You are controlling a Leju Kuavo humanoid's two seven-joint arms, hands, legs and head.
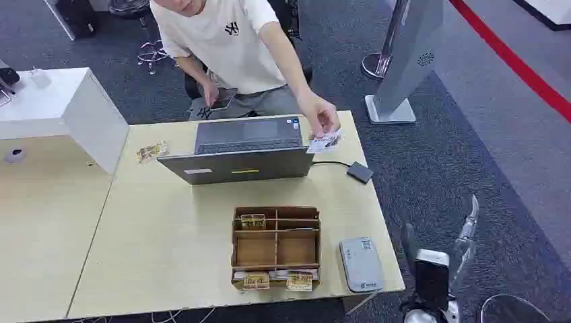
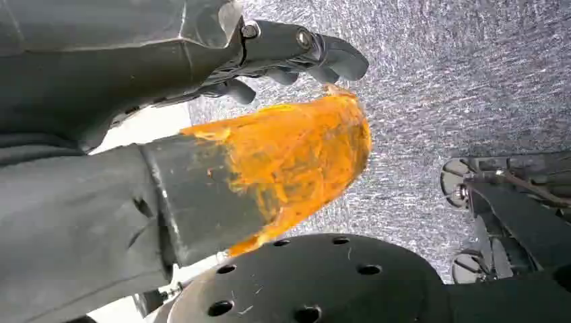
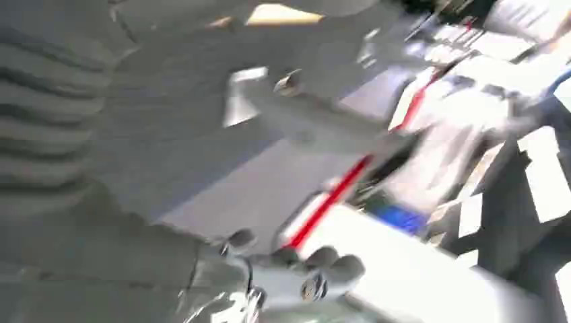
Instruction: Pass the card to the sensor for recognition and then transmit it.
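Note:
A person seated behind the table holds a card (image 1: 325,141) in an outstretched hand, over the far right corner beside the laptop (image 1: 242,151). The grey sensor pad (image 1: 360,264) lies flat near the front right edge of the table. My right hand (image 1: 450,250) hovers off the table's right side, just beyond the sensor, fingers apart and pointing up with nothing in them. The blurred right wrist view shows the same hand (image 3: 168,168) empty. My left hand (image 2: 256,155) hangs over grey carpet, its orange-smeared thumb apart from the dark fingers (image 2: 296,57), holding nothing.
A wooden divided tray (image 1: 276,247) with several cards stands left of the sensor. A small dark box (image 1: 360,172) on a cable lies by the laptop. Another card (image 1: 151,152) lies at the far left. A white cabinet (image 1: 67,108) and a grey kiosk stand (image 1: 404,60) flank the table.

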